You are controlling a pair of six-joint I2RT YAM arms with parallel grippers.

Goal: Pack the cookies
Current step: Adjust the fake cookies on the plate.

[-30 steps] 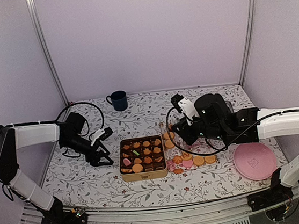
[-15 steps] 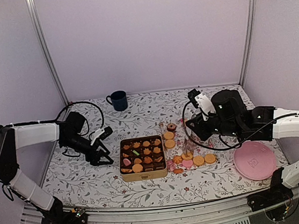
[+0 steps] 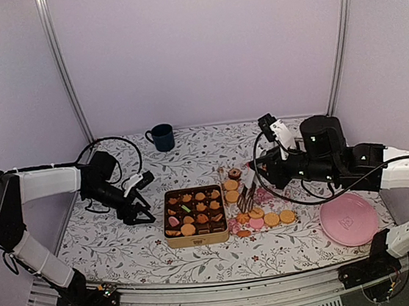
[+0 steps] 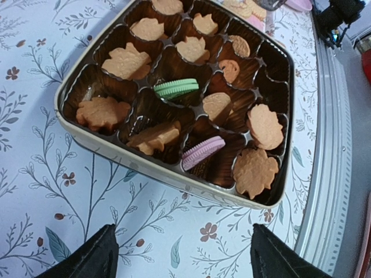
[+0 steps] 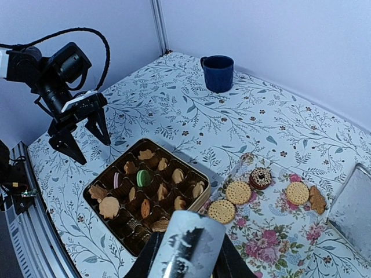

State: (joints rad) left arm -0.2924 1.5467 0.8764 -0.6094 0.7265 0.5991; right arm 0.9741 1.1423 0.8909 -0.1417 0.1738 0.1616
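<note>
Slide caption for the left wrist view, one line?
Open left gripper faces the gold box, its brown tray partly filled with golden cookies, one green cookie and one pink cookie.

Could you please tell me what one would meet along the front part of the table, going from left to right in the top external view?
The left gripper → the cookie box → the loose cookies → the pink plate.

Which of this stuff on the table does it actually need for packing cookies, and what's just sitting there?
For the job: cookies, box.
Just lying about: mug, pink plate.
</note>
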